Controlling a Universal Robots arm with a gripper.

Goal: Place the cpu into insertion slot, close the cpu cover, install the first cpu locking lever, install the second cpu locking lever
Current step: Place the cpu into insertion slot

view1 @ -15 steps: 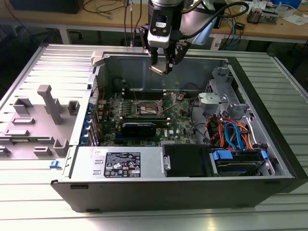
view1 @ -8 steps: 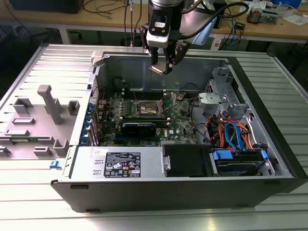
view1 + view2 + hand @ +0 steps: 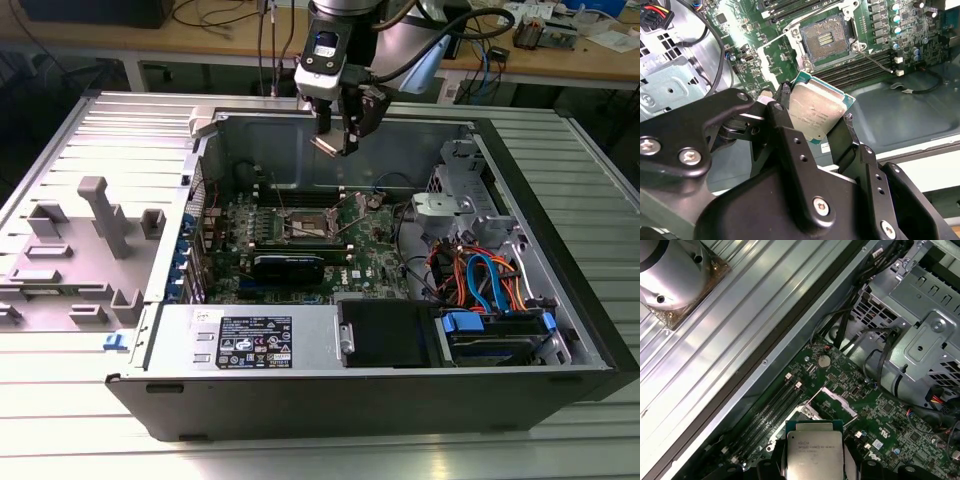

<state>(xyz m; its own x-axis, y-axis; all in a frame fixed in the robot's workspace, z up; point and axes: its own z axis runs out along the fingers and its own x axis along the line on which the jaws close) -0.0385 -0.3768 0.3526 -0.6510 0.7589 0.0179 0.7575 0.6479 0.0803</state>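
Ribbed metal tabletop (image 3: pixel 560 440) carries the whole job. Well away from the jaws, on the exterior view's left, moulded grey plastic fixtures (image 3: pixel 100 225) stand matt and blocky. Nearer them lies the open computer case (image 3: pixel 350 400), a box of thin sheet steel with a green circuit board (image 3: pixel 385 250) flat on its floor.

The gripper (image 3: pixel 335 140) hangs above the case's far wall. Its black fingers (image 3: pixel 785 115) are clamped on opposite edges of the cpu (image 3: pixel 817 112). The chip is a thin square with a dull, brushed silver lid on a green rim, and it sits tilted between the jaws.

Below and ahead of the jaws, well apart from the chip, the insertion slot (image 3: pixel 825 37) lies bare, a dark square with a fine grid of contacts inside a metal surround. The cpu cover (image 3: pixel 839 398), a thin silvery plate, looks lifted clear of the slot. A wiry locking lever (image 3: pixel 875 60) stands free beside it, and long black memory slots (image 3: pixel 855 75) run between the slot and the jaws.

Beyond the jaws towards the exterior view's right are a perforated steel drive cage (image 3: pixel 450 200) and a bundle of orange and blue cables (image 3: pixel 480 280).

My reading is that the first step is in hand: the chip is carried but not yet seated. Seating it calls for levelling the chip, squaring its edges to the socket and lowering it gently, because the contacts look delicate.
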